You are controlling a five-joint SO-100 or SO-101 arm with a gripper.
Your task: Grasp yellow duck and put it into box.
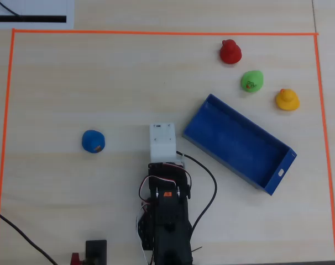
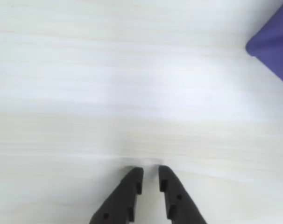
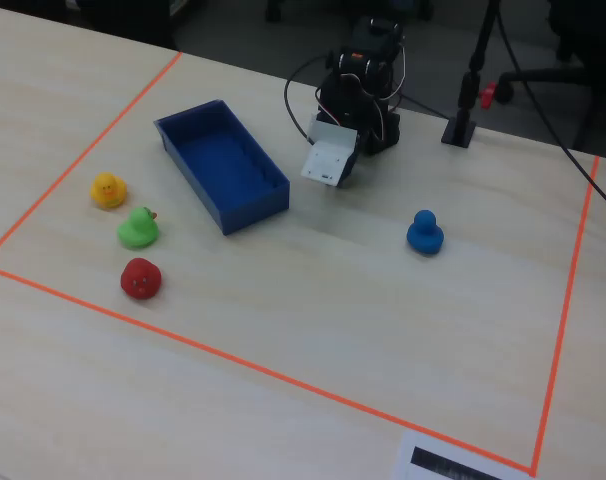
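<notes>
**Yellow duck sits beyond the blue tray, gripper empty**

Yellow duck (image 1: 287, 100) rests on the wooden table (image 1: 73, 88) just beside the green duck (image 1: 252, 81), near the box's (image 1: 203, 119) long wall, outside it. The gripper (image 2: 150, 174) hangs over bare wood, its tips nearly together, holding nothing.

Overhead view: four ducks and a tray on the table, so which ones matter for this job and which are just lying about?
Belongs to the job:
- yellow duck
- blue box, empty
- gripper, fingers nearly closed, holding nothing

Just lying about:
- green duck
- red duck
- blue duck
</notes>
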